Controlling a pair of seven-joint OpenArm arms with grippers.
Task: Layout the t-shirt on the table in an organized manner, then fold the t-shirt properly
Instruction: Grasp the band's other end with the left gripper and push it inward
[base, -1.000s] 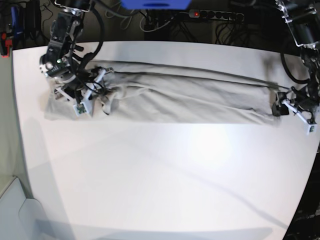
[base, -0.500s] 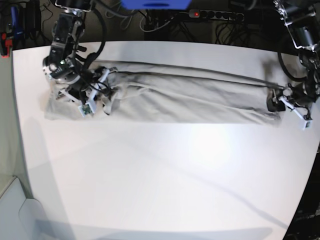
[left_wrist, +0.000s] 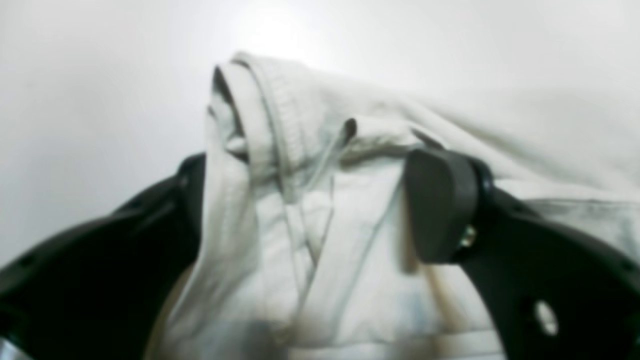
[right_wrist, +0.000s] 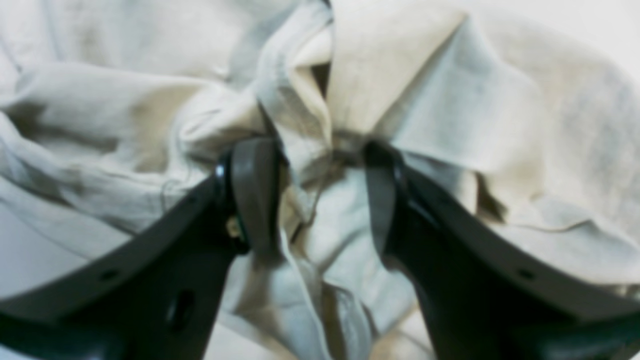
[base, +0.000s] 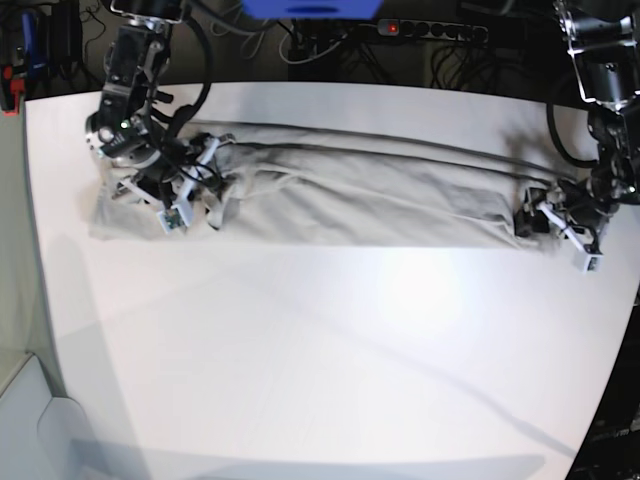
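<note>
The beige t-shirt (base: 370, 200) lies stretched in a long wrinkled band across the far half of the white table (base: 320, 350). At the band's left end, my right gripper (base: 190, 190) is part open over a bunched fold of the t-shirt (right_wrist: 450, 100). In the right wrist view the cloth lies between and below the gripper's (right_wrist: 322, 165) two dark fingers (right_wrist: 255, 190). My left gripper (base: 530, 222) is at the band's right end. Its jaws (left_wrist: 305, 190) stand wide, with a rolled hem of the t-shirt (left_wrist: 280, 150) lying between the pads (left_wrist: 435, 200).
A power strip (base: 430, 30) and tangled cables run behind the table's far edge, beside a blue object (base: 310, 8). The table's right edge (base: 625, 300) is close to the left arm. A red item (base: 12, 85) sits at the far left.
My left gripper has slid leftward from beyond the shirt's right end onto the cloth, and its jaws have narrowed a little. The right gripper has barely moved.
</note>
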